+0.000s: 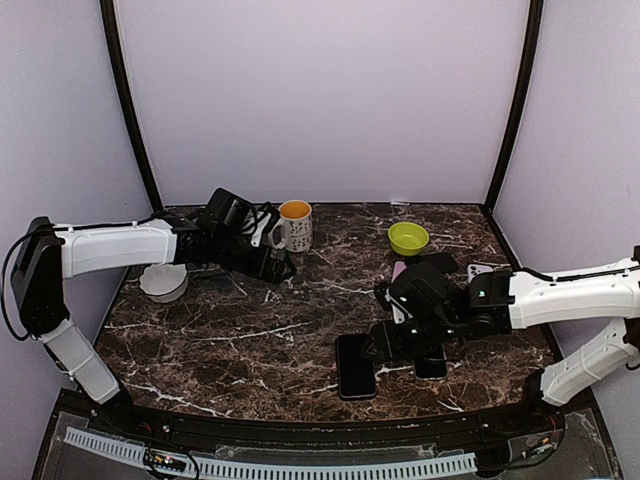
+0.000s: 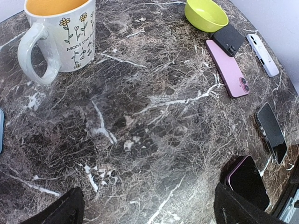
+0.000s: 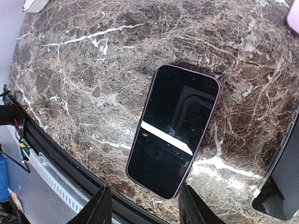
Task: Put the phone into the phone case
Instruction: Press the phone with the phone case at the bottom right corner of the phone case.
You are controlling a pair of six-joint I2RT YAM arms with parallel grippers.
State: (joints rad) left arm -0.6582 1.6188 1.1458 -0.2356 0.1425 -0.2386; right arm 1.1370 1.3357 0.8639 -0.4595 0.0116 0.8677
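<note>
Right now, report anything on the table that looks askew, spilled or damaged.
Nothing spilled or broken. The dark phone lies flat, screen up, square to the table's near edge and close to it. The white bar on its screen looks like a reflection, not a crack. The mug and green bowl stand upright.

Non-task stuff on the counter [image 1: 300, 310]: dark brown marble, white veins, rounded front edge.
Mug [image 1: 296, 225]: white, orange inside, flower drawings and "MOM" lettering on the side. Upright, near the back edge, a bit left of centre, handle pointing left.
Green bowl [image 1: 408, 238]: lime, upright, also near the back, right of the mug and well apart from it. Looks empty from here.
White bowl [image 1: 163, 283]: far left edge of the counter, partly hidden, can't see inside.
Backdrop [image 1: 320, 100]: plain pale lilac panels on three sides, with a black post [image 1: 130, 110] at each back corner.
White ribbed strip [image 1: 300, 468] runs along below the front edge.
</note>
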